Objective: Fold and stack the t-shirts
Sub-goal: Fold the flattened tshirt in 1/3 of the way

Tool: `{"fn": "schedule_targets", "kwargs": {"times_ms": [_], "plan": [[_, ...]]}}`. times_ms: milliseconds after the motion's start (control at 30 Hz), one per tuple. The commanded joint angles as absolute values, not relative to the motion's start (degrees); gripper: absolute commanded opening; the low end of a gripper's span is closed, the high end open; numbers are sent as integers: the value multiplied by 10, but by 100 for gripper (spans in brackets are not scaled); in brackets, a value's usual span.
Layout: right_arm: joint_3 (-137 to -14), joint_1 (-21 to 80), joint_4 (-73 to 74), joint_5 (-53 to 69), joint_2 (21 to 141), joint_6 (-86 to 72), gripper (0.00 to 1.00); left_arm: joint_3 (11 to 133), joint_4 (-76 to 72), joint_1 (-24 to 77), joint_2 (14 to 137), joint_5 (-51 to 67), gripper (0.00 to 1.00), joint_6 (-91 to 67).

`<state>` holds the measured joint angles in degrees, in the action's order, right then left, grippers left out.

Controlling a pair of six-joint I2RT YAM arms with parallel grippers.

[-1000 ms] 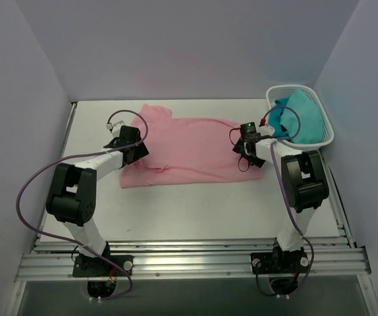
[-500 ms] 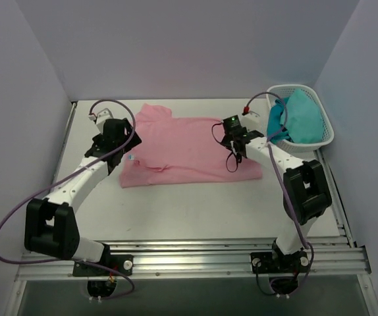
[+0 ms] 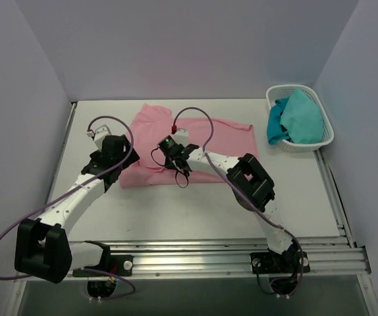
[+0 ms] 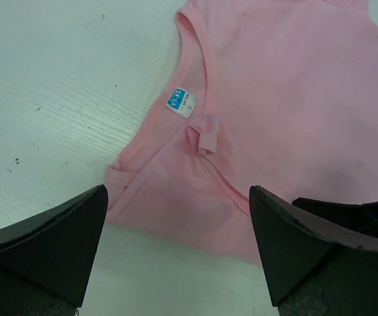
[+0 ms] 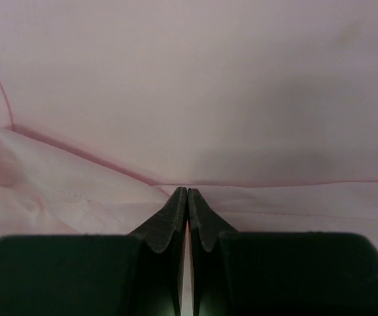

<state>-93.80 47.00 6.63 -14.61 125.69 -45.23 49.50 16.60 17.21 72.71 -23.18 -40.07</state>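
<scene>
A light pink t-shirt [image 3: 209, 141] lies across the back middle of the white table [image 3: 195, 210]. Its lower right part lies spread out to the right. My right gripper [image 3: 179, 172] is shut on the t-shirt near its front edge. In the right wrist view pink cloth [image 5: 189, 79] fills the frame, and a fold line meets the closed tips of that gripper [image 5: 188, 191]. My left gripper [image 3: 110, 172] stands open at the t-shirt's left end. In the left wrist view this gripper [image 4: 178, 194] hovers over the front left corner, just short of the collar and its pale blue label [image 4: 180, 102].
A white lattice basket [image 3: 294, 87] holding teal cloth [image 3: 304, 115] stands at the back right corner. Grey walls close in the table on three sides. A metal rail [image 3: 189, 260] with both arm bases runs along the near edge.
The right gripper has moved left across the t-shirt and is now shut. The left arm rose, drew back and settled by the collar, still open.
</scene>
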Motion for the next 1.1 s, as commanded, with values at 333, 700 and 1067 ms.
{"fn": "schedule_targets", "kwargs": {"times_ms": [333,700,1067], "plan": [[-1010,499,122,-159,1273,-465,0,490,160,174,701,-251,97,-403],[-983,521,127,-174,1236,-469,0,488,151,173,711,-251,97,-403],[-974,542,125,-191,1223,-469,62,480,148,174,709,-249,96,-404]]}}
